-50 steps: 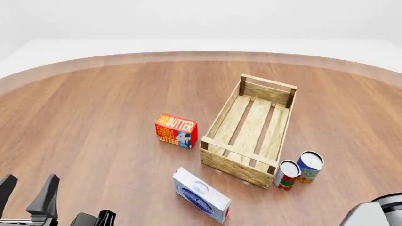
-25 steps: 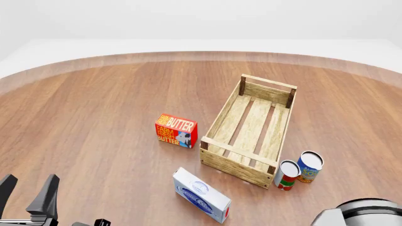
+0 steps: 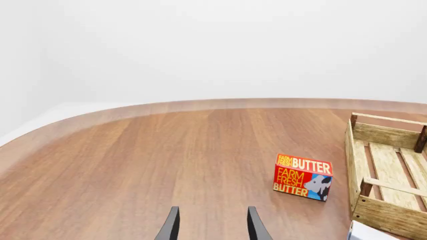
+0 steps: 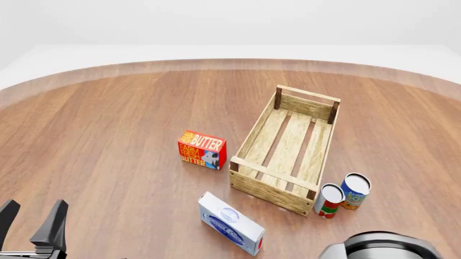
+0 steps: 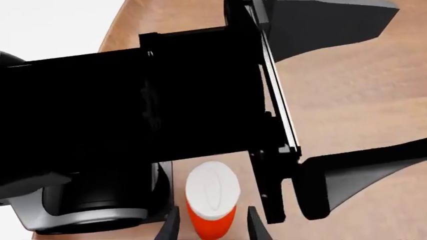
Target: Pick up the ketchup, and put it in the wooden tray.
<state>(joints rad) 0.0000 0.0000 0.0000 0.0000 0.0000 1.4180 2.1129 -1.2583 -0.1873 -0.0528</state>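
Front view shows the counter (image 4: 108,124) with the wooden tray (image 4: 249,141) lying well out from the arms, its slatted floor empty. Nearer than it and to its left stand a butter box (image 4: 202,150) and a white carton (image 4: 230,224); two cans (image 4: 344,195) stand just beside its near right corner.

The ketchup (image 5: 212,202) appears only in the right wrist view: white cap and orange-red shoulder sitting between the tips of the right end effector (image 5: 212,225), whose fingers are spread on either side of it, with slim gaps, not yet pinching. The dark bulk filling that view is probably the left arm's body, close beside the bottle. The left end effector (image 3: 212,225) is also spread and holds nothing.

Risks, as I judge them: a pinch taken this high, at the cap's taper, could let the tall bottle slip or swing; the neighbouring arm leaves little room, so a sideways lift could strike it; and the carry toward the tray passes the white carton, which a low-hanging bottle could topple.
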